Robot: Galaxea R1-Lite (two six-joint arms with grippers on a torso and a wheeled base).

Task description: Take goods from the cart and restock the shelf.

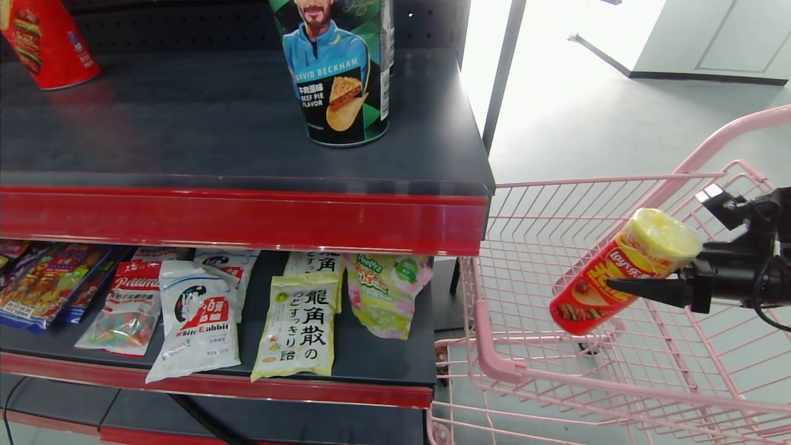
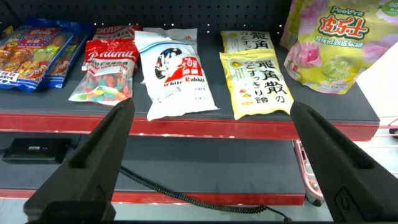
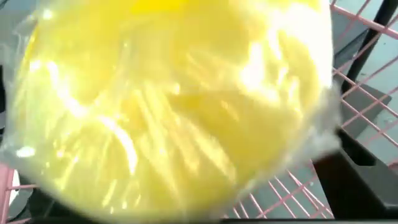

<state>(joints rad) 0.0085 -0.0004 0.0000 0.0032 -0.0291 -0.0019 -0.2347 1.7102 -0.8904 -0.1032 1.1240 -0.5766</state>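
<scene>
A can (image 1: 337,68) stands on the top shelf (image 1: 185,123), near its right end. A second can (image 1: 49,40) stands far left on it. Bags (image 1: 198,321) lie side by side on the low shelf (image 1: 371,364) under it. The cart (image 1: 618,185) is just right of both shelves. The right fingers (image 1: 642,287) are open around a tube (image 1: 587,303), tilted, in the cart. The left fingers (image 2: 99,155) are spread wide in front of the low shelf

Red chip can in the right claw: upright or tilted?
Tilted. The red chip can leans in the right claw at the pink cart, yellow lid higher, base lower.
</scene>
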